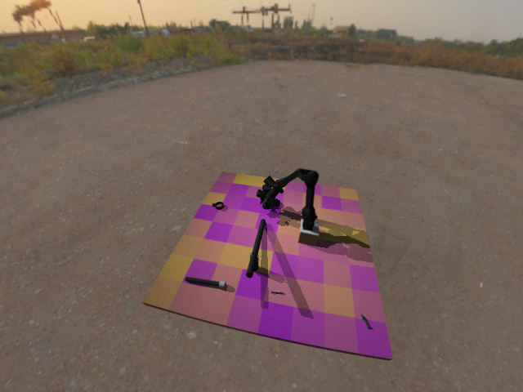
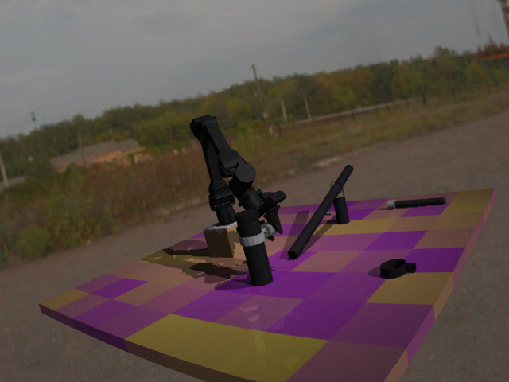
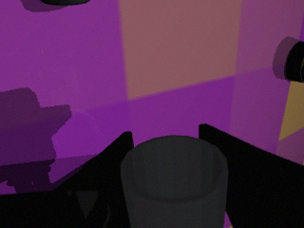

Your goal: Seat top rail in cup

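Observation:
My gripper [image 2: 277, 235] [image 3: 165, 135] is shut on the grey rail-end cup [image 2: 266, 231] [image 3: 176, 190], whose open mouth shows between the fingers in the wrist view. The cup is beside the pale brace band [image 2: 252, 239] on the upright big post [image 2: 260, 265], a little below the post cap [image 2: 246, 216]. The black rail [image 1: 257, 244] [image 2: 318, 216] slants through the loop [image 2: 337, 189] above the short post [image 2: 341, 210]. Its low end is down near the mat, apart from the cup and gripper; its other end points up. The big post is hard to tell from the arm in the top view.
A black ring clamp [image 1: 218, 206] [image 2: 392, 269] lies on the checkered mat [image 1: 295, 308] [image 2: 279, 283]. A black tube with a pale end [image 1: 205, 282] [image 2: 419, 202] lies beyond the short post. Small pieces [image 1: 277, 292] [image 1: 366, 322] lie toward the near edge in the top view.

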